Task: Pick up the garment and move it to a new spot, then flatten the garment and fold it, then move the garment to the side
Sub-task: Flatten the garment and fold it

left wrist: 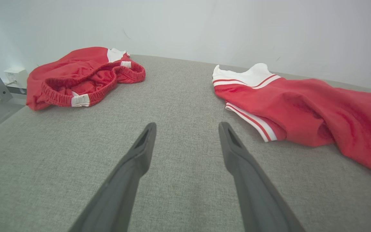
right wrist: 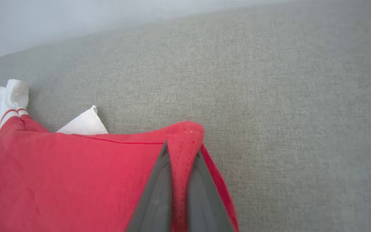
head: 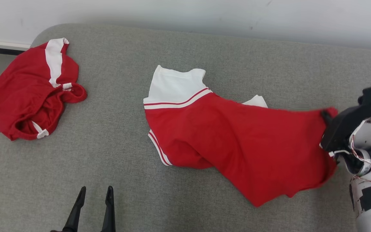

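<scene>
On the grey cushion (head: 204, 48), right pincer (right wrist: 182, 149) clamped on the red garment (head: 237, 138), left pincer (head: 96, 190) apart.

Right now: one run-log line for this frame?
phase: pick up | right end effector: shut on red shirt hem corner | left end effector: open | red shorts: far left, apart
</scene>
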